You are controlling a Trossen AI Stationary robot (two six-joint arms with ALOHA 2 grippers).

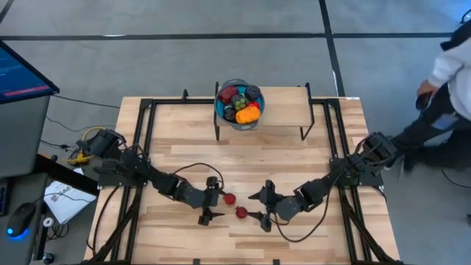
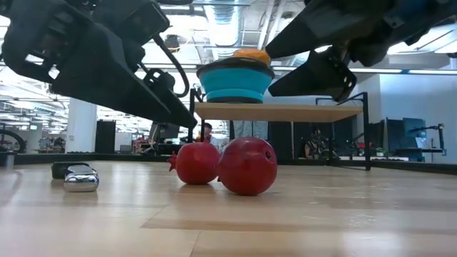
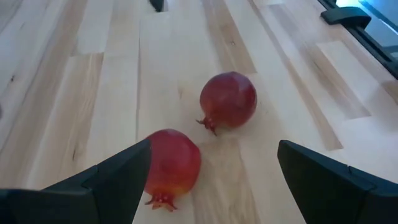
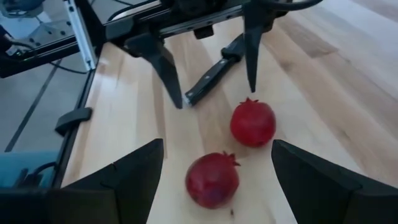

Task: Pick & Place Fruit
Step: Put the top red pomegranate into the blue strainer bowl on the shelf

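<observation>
Two dark red pomegranate-like fruits lie on the wooden table between my grippers. One (image 1: pixel 229 198) (image 3: pixel 168 162) (image 4: pixel 253 122) is nearer my left gripper (image 1: pixel 210 199) (image 3: pixel 214 146). The other (image 1: pixel 241 212) (image 3: pixel 229 101) (image 4: pixel 212 179) is nearer my right gripper (image 1: pixel 266 205) (image 4: pixel 217 144). Both grippers are open, face each other across the pair and, in the low view, hang above the fruits (image 2: pixel 247 165). Several more fruits sit in a blue bowl (image 1: pixel 237 118) (image 2: pixel 234 80) on a raised shelf at the far edge.
A black-handled knife (image 4: pixel 214 71) (image 2: pixel 75 177) lies on the table under my left arm. The shelf (image 1: pixel 259 125) stands on thin black legs over the far middle of the table. Black frame rails run along both sides. A person (image 1: pixel 449 66) stands beyond the far right corner.
</observation>
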